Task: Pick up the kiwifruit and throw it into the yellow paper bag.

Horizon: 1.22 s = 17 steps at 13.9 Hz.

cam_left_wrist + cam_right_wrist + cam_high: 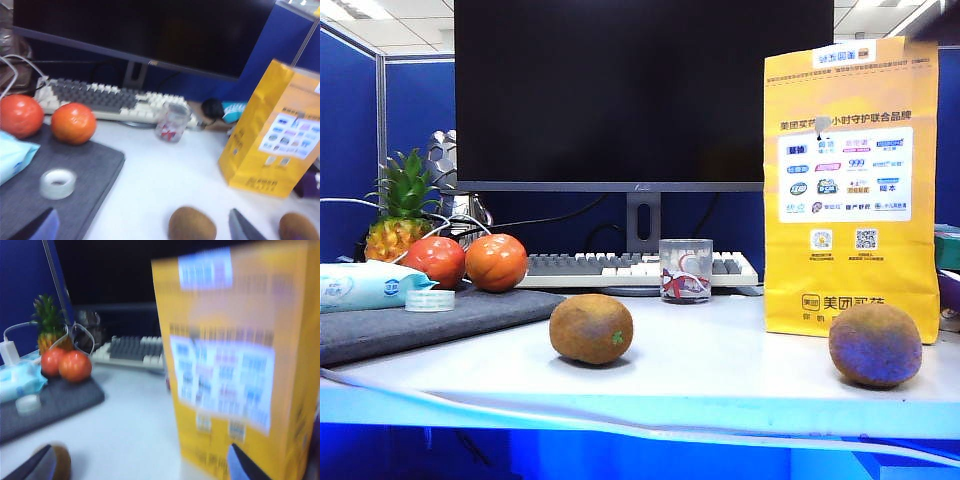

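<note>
The yellow paper bag [850,190] stands upright on the tabletop [720,355], and just in front of its lower corner lies the kiwifruit [875,344], purplish-brown. Away from the bag sits a second kiwifruit with a green speck [591,328], best avoided. The right gripper [140,467] and left gripper [145,227] both hover with fingers spread wide, empty; the right should descend squarely over the fruit.

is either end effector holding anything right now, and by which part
Nothing is held. The left end effector and the right end effector both stand open and empty above the desk; the kiwifruit lies untouched beside the yellow paper bag.
</note>
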Each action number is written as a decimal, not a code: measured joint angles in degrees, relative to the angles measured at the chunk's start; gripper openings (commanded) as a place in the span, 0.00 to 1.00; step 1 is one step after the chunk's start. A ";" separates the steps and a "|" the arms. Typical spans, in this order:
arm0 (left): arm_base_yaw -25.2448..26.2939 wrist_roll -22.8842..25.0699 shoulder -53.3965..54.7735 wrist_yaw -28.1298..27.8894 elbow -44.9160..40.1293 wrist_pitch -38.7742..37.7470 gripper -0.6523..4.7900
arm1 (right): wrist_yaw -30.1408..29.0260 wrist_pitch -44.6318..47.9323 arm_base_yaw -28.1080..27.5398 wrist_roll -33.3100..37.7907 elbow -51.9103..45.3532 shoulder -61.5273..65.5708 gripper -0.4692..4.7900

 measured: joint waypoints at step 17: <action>-0.11 12.61 51.95 16.41 39.23 -26.38 1.00 | 5.01 -23.87 0.02 1.66 25.57 54.75 1.00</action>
